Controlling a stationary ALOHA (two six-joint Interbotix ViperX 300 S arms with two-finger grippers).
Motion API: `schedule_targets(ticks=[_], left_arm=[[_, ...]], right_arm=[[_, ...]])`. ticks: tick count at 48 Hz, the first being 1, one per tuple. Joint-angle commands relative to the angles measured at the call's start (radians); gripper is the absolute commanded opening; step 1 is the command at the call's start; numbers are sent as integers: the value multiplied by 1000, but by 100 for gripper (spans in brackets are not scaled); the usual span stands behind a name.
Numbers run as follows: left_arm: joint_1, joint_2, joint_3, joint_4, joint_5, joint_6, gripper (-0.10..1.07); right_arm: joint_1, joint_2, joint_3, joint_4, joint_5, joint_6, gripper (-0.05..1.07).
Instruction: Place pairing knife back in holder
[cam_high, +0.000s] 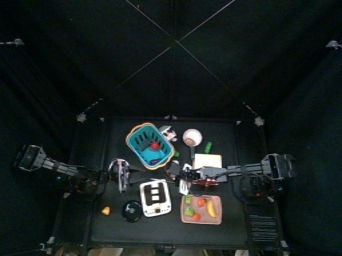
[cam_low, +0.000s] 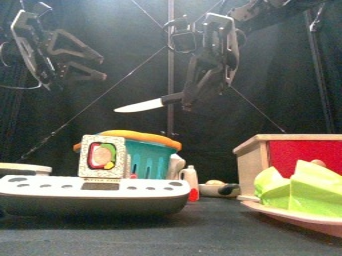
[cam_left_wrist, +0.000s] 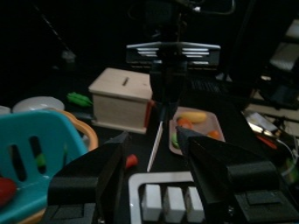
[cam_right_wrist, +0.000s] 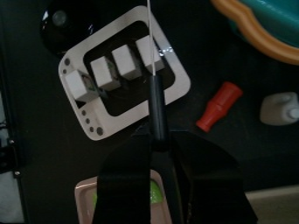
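Black curtains enclose a small black surface (cam_low: 160, 235) crowded with toy kitchen items. Nearest the front edge, a white toy appliance (cam_low: 91, 194) is laid flat, white blocks standing on its dark top, as seen in the right wrist view (cam_right_wrist: 122, 77). A teal basket (cam_low: 144, 155) with an orange rim stands just behind it, and a plate of green toy food (cam_low: 305, 192) lies on the right side, in front of a wooden box (cam_low: 287, 158).

Above the appliance, the paring knife (cam_low: 150, 103) is held clear of the surface by the right gripper (cam_low: 201, 88), whose fingers (cam_right_wrist: 128, 166) are closed partway on the black handle. In the right wrist view the blade (cam_right_wrist: 156, 48) is seen extending over the white blocks. The knife is not yet in the holder.

Farther back, the left gripper (cam_low: 94, 60) is raised on the left side with its fingers spread and empty, probably kept clear of the approach.
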Motion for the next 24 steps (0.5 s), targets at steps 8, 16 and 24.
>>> schedule_targets(ticks=[8, 16, 24], left_arm=[[150, -123, -40, 43, 121, 0, 84], [270, -187, -94, 44, 377, -2, 84], [342, -218, -133, 91, 555, 0, 84]], right_arm=[[-118, -40, -141, 100, 201, 2, 42], [-209, -32, -229, 150, 328, 3, 42], [-308, -32, -295, 163, 425, 6, 42]])
